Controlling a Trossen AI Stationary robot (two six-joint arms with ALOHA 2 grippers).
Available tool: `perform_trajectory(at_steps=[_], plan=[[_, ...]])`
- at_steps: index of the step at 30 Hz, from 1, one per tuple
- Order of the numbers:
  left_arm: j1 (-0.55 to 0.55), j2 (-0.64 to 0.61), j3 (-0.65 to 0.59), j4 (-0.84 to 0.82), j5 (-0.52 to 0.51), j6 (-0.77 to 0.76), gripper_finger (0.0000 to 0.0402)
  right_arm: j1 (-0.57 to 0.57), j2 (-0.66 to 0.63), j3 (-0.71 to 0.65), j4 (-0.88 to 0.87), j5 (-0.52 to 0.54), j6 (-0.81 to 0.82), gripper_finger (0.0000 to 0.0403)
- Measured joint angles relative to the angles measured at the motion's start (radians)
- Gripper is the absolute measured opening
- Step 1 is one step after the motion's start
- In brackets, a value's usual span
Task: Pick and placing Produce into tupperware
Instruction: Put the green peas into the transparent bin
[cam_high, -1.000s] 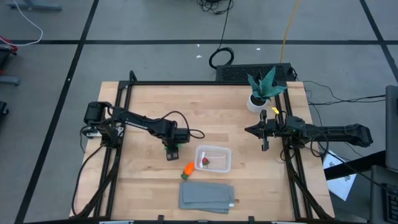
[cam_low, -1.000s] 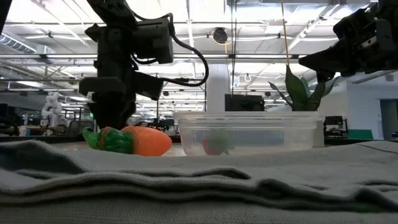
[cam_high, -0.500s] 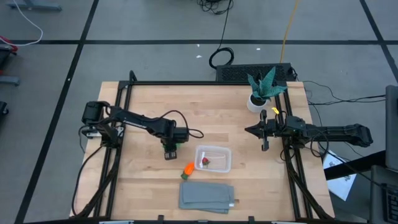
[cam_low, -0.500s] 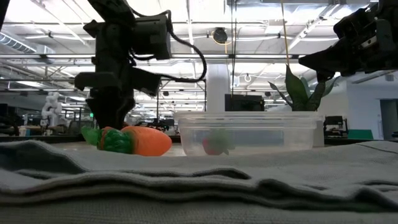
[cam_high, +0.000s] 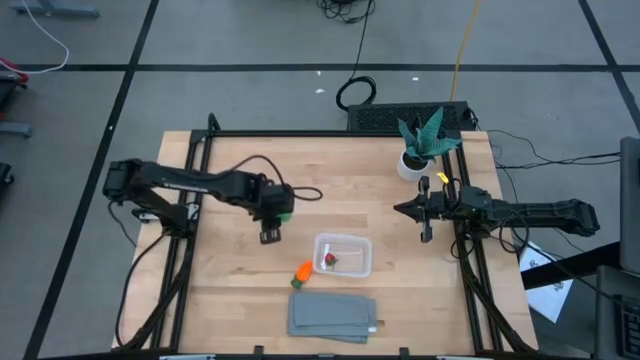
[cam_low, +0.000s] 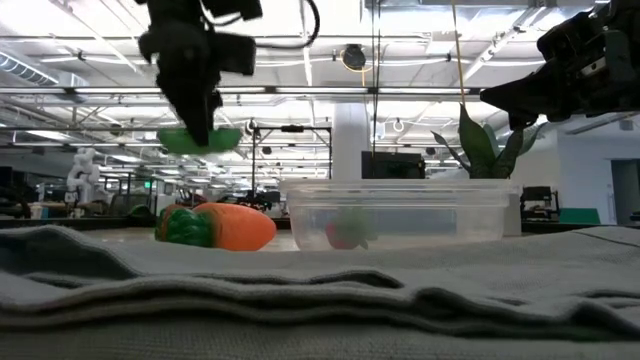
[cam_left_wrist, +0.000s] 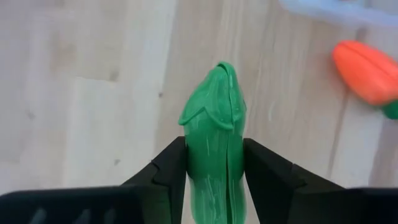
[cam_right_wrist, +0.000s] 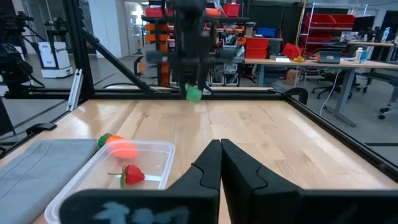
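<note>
Between the left tool's (cam_left_wrist: 214, 163) fingers sits the green pod (cam_left_wrist: 213, 134), its lower end cut off in the wrist view; from above only a green speck shows there. The low view shows the pod lifted off the tabletop (cam_high: 350, 190). One carrot (cam_high: 302, 271) lies beyond the tool, beside the tupperware (cam_high: 343, 256), which holds one berry (cam_right_wrist: 131, 175). The right tool (cam_right_wrist: 221, 163) is closed and empty.

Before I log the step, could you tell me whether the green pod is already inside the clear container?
No, the green pod is held between the left gripper's jaws above the wooden table, away from the container.
</note>
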Motion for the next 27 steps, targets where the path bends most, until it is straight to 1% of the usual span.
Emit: perform_trajectory(at_steps=[3,5,8,11,15,21,27], plan=[[0.017,-0.010,0.066,-0.066,-0.007,0.032,0.0133,0.000,0.000,0.000,0.000,0.000,0.002,0.0000],[0.029,-0.014,0.113,-0.124,-0.034,0.042,0.0133,0.000,0.000,0.000,0.000,0.000,0.002,0.0000],[0.049,-0.014,0.163,-0.139,-0.046,0.054,0.0134,0.000,0.000,0.000,0.000,0.000,0.003,0.0000],[0.061,-0.013,0.187,-0.147,-0.047,0.056,0.0134,0.000,0.000,0.000,0.000,0.000,0.004,0.0000],[0.070,-0.011,0.189,-0.146,-0.047,0.058,0.0134,0.000,0.000,0.000,0.000,0.000,0.007,0.0000],[0.071,0.011,0.189,-0.086,-0.041,0.064,0.0134,0.000,0.000,0.000,0.000,0.000,0.007,0.0000],[0.071,0.078,0.189,0.029,0.071,0.084,0.0134,0.000,0.000,0.000,0.003,0.000,0.006,0.0000]])
